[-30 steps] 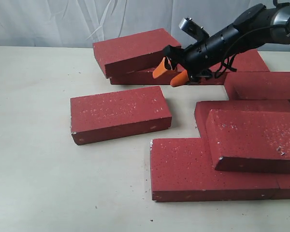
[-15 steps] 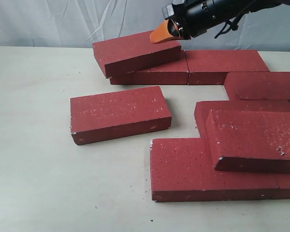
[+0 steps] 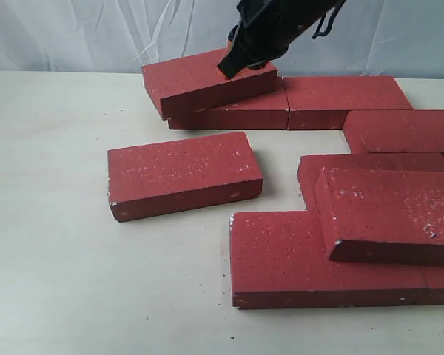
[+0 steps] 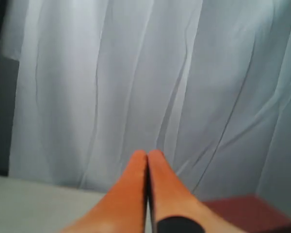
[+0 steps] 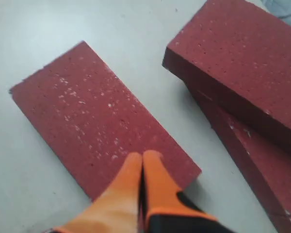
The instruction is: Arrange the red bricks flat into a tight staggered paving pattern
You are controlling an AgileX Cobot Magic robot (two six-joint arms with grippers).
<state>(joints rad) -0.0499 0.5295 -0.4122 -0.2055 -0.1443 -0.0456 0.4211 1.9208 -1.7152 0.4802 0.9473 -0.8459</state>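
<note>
i can't read any text, label, brand, number or sign in any of my views.
</note>
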